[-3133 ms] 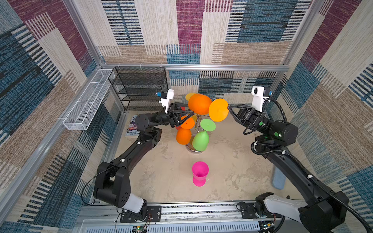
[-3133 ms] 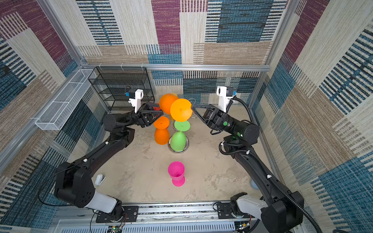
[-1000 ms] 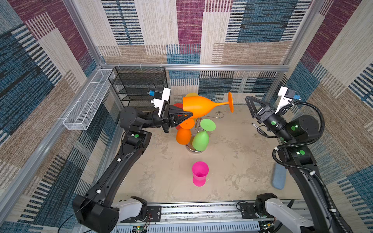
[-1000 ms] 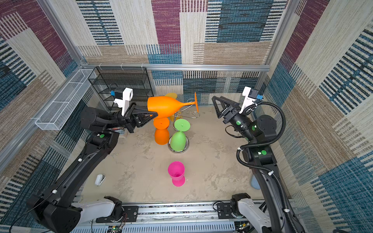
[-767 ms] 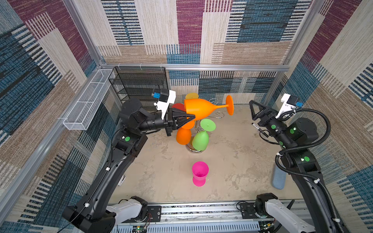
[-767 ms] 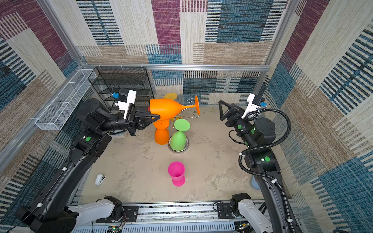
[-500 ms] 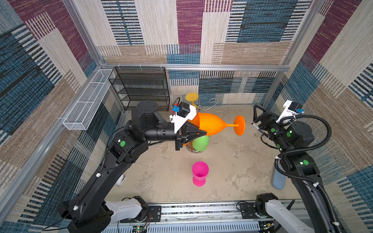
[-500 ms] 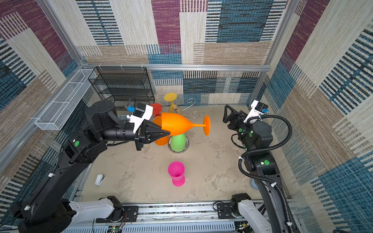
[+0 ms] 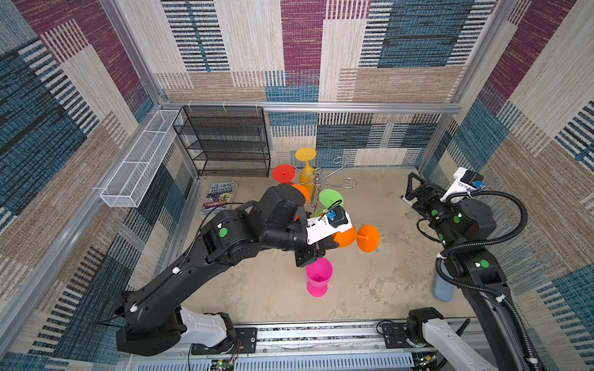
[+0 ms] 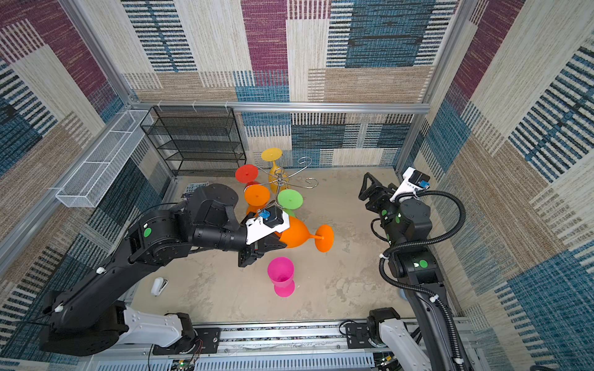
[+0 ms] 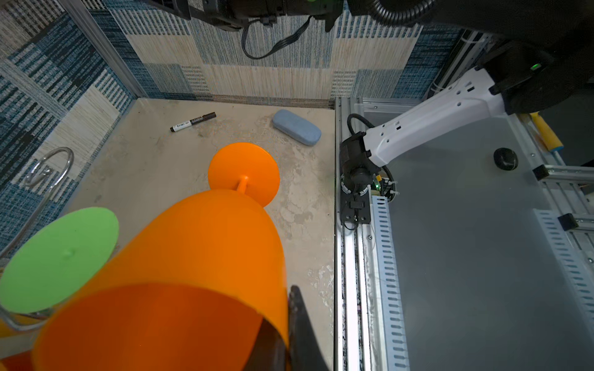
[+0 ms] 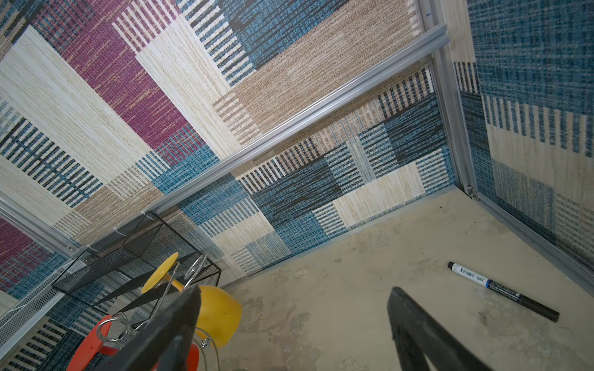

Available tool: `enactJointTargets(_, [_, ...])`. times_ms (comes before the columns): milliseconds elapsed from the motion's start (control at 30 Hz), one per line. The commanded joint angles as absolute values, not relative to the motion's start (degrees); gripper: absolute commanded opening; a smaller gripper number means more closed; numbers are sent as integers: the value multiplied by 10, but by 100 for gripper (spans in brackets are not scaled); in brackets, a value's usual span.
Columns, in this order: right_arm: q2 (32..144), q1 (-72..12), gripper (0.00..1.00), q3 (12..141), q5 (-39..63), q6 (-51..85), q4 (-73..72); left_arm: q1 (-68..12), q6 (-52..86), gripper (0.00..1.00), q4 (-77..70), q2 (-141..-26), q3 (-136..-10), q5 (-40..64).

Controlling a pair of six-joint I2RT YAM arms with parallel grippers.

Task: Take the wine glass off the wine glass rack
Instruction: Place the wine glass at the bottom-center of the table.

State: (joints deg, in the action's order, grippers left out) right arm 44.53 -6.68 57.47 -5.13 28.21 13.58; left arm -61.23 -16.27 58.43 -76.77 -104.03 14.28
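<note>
Left wrist view: glass [image 11: 193,257] rim wall clamped between left gripper [image 11: 286,334] jaws, foot beyond them. Probably light, stiff, slick plastic; stem perhaps a surer hold. Right gripper [image 12: 294,290] gaping, empty.

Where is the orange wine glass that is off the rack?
In both top views the glass is held sideways by the left tool, mid-table, between the rack and the pink cup.

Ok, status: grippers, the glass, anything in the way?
Left gripper shut on orange wine glass, clear of the wine glass rack, held sideways. Right gripper open, empty. Pink glass upright near left gripper.
</note>
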Motion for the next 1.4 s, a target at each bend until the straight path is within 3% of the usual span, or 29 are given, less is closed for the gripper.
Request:
enactJointTargets(0, [443, -65, 92, 572, -64, 270, 130, -640, -176, 0, 641, -761, -1052, 51])
enactJointTargets(300, [441, -64, 92, 555, -59, 272, 124, -738, -113, 0, 836, -768, -1126, -117])
enactJointTargets(600, [454, -62, 92, 548, -42, 272, 121, -773, -26, 0, 947, -758, -1148, -178])
enactJointTargets(833, [456, -62, 91, 538, -40, 272, 120, -777, 7, 0, 966, -730, -1114, -180])
enactJointTargets(1100, [465, -60, 91, 525, -23, 281, 111, -776, 34, 0, 963, -774, -1030, -185])
enactJointTargets(1367, [464, -58, 91, 519, -18, 280, 112, -767, 44, 0, 863, -737, -927, -147])
